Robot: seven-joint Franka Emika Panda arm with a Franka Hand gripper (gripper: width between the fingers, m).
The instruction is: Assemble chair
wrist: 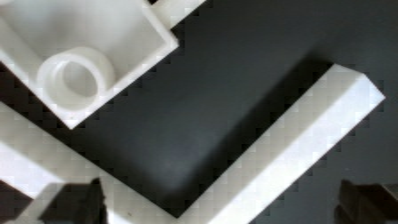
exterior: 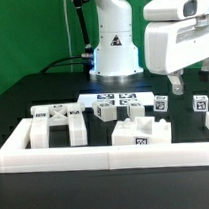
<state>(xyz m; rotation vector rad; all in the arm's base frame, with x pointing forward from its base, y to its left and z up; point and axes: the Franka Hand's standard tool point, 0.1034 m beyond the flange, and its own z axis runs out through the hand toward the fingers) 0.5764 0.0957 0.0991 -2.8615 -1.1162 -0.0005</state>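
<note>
Closest to the lens, low white border wall point(exterior: 56, 156) across the front of the black table point(exterior: 22, 97). Just behind it, chair bits, all loose: X-braced frame point(exterior: 54, 126) on the exterior view's left, chunky tagged block point(exterior: 140, 133) mid-front, small tagged piece point(exterior: 163, 106) and another small piece point(exterior: 200, 104) toward the exterior view's right. Marker board point(exterior: 117, 98) flat behind those, near the robot base point(exterior: 114, 42). Gripper point(exterior: 191, 82) hanging above the right-hand pieces, jaws spread wide, gripping nothing. Wrist view: white part with a round ring point(wrist: 77, 75) beside a stretch of wall, 2 dark fingertips point(wrist: 63, 205) at the edge.
</note>
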